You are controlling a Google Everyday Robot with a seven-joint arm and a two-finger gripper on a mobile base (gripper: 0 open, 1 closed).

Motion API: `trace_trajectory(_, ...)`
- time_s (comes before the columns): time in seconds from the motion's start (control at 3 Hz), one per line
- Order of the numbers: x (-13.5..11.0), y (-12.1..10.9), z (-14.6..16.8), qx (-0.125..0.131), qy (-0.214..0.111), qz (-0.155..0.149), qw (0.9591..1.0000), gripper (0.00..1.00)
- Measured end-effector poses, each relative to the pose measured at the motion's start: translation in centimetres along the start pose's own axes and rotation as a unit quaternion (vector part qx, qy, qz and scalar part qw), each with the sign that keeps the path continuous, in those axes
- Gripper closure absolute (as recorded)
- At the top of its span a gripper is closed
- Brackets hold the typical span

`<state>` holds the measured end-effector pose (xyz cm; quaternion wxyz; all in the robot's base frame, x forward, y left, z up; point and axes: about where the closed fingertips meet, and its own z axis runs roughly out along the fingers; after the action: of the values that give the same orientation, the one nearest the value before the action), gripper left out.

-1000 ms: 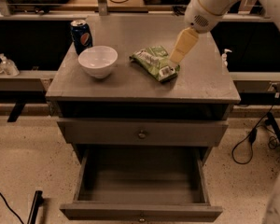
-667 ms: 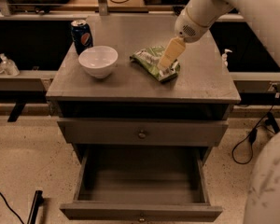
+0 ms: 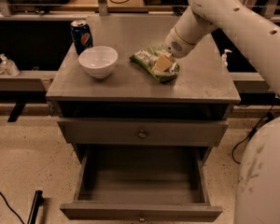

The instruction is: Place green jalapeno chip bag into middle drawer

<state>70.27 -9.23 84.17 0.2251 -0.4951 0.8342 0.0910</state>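
1. Found the crinkled light-green and white foil jalapeno chip bag (image 3: pixel 151 59) lying on the flat grey cabinet top (image 3: pixel 130 85), right of centre, back from the front edge.
2. Saw the tan gripper (image 3: pixel 162 63) down on the bag's middle, with the white arm (image 3: pixel 224 17) slanting in from the upper right; could not tell the grip's state.
3. Noted the round white bowl (image 3: pixel 98 61) left of the bag, apart from it, and the blue soda can (image 3: pixel 81 35) behind.
4. Found the wide grey middle drawer (image 3: pixel 140 211) pulled open under the closed knobbed drawer front (image 3: pixel 142 133).
5. Lost part of the bag under the gripper, and the open drawer's knob at the bottom edge.
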Motion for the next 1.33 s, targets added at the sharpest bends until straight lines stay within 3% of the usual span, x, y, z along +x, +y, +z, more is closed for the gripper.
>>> trace_trajectory(0.33,-0.1,0.1,-0.1,-0.001,-0.001,0.002,1.0,0.87)
trace_trajectory(0.67,-0.2,0.1,-0.3,-0.001,-0.001,0.002,1.0,1.0)
trace_trajectory(1.0,-0.2,0.1,-0.3,-0.001,-0.001,0.002,1.0,1.0)
trace_trajectory(1.33,0.5,2.4,-3.3,0.005,-0.017,-0.028,0.9995,1.0)
